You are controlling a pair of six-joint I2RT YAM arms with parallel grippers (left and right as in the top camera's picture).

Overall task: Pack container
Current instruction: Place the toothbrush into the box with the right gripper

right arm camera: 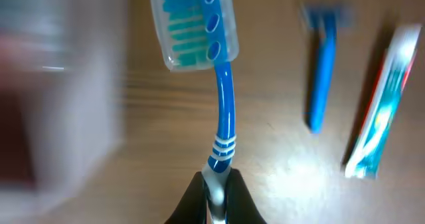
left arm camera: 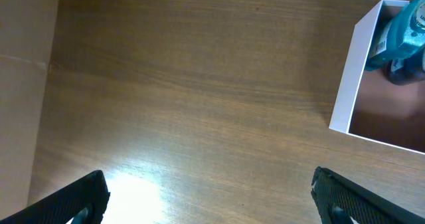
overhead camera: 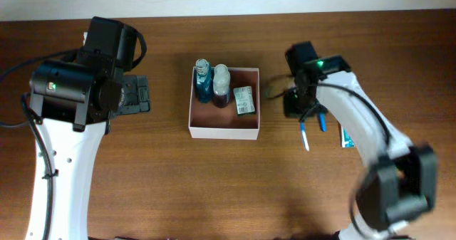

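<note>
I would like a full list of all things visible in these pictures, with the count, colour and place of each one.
container: one, white walls, reddish-brown inside, middle of the table
blue bottle: one, blue, inside the container, left part
clear bottle: one, clear with dark liquid, beside the blue bottle
carton: one, green and white, inside the container, right of the bottles
toothbrush: one, blue, clear head cap, in the right gripper
razor: one, blue, on the table
toothpaste tube: one, white, blue-green, red, on the table
table: one, brown wood
left gripper: one, black, open
right gripper: one, black, shut
</note>
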